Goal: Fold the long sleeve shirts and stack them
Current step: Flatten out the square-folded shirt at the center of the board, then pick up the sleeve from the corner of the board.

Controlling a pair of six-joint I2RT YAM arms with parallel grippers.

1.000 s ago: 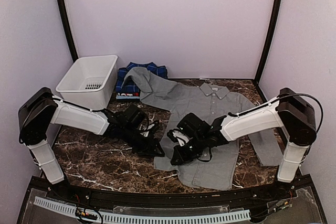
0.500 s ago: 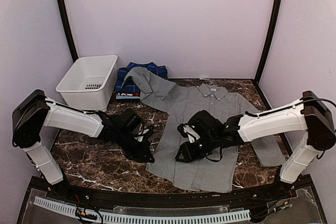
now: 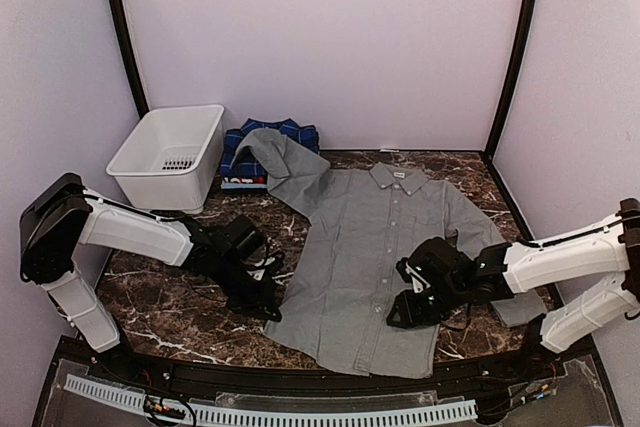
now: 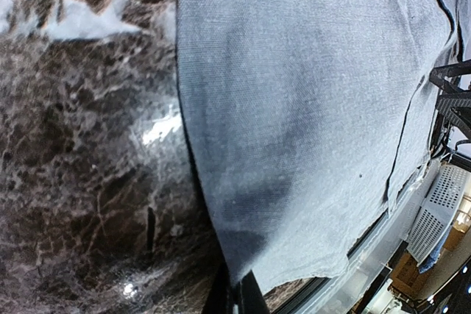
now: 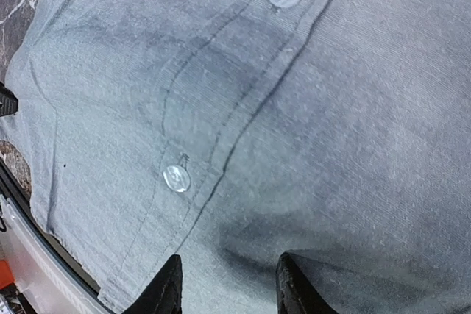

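A light grey long sleeve shirt (image 3: 370, 237) lies spread flat on the marble table, collar (image 3: 400, 175) at the far end. Its left sleeve reaches up over a dark blue plaid shirt (image 3: 238, 152) at the back. My left gripper (image 3: 270, 309) sits low at the grey shirt's near left edge. In the left wrist view that gripper (image 4: 237, 295) is shut on the edge of the grey cloth (image 4: 309, 108). My right gripper (image 3: 398, 315) hovers over the shirt's near right part. Its fingers (image 5: 168, 288) stand open just above the button placket (image 5: 221, 123), holding nothing.
A white plastic basket (image 3: 150, 147) stands at the back left beside the plaid shirt. Bare marble table (image 3: 160, 297) shows left of the grey shirt. Black frame posts rise at both back corners, and the table's near rail (image 3: 300, 379) runs just below the hem.
The left gripper shut on the shirt's left edge and drew it left and nearer. The right gripper opened, let the cloth go and moved right. The shirt now lies flatter.
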